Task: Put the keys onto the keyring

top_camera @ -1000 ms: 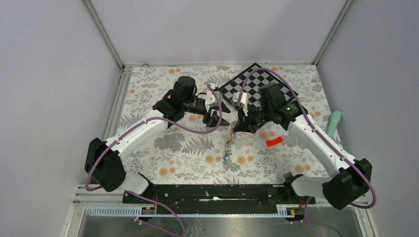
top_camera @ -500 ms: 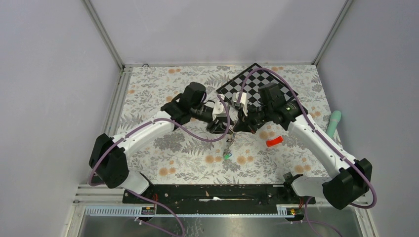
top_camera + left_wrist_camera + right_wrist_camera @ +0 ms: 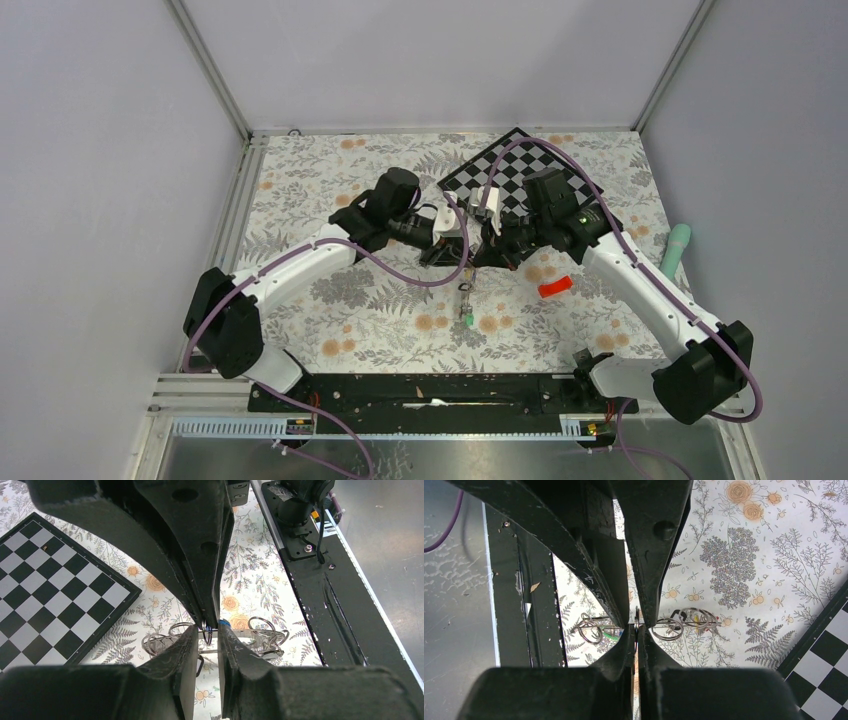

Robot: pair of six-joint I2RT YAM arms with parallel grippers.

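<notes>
My two grippers meet above the middle of the floral table (image 3: 330,190). My right gripper (image 3: 479,250) is shut on the edge of the dark flat keyring (image 3: 672,625), which shows edge-on and carries several small split rings. The keys hang below it, a green tag (image 3: 467,320) lowest; a blue tag (image 3: 224,623) sits by my left fingertip. My left gripper (image 3: 461,247) faces it from the left. Its jaws are narrowly open (image 3: 208,628) around a small split ring on the keyring (image 3: 255,636). In the right wrist view my right gripper (image 3: 636,630) pinches the ring, with green (image 3: 610,636) and yellow (image 3: 696,614) tags beside it.
A black-and-white chequered board (image 3: 530,170) lies behind the grippers. A red oblong block (image 3: 554,288) lies right of the hanging keys. A mint-green cylinder (image 3: 676,250) lies at the table's right edge. The black base rail (image 3: 430,390) runs along the near edge.
My left arm has swung right and brought its gripper up against the right gripper's keyring. The hanging keys have swayed a little. The right arm has held still.
</notes>
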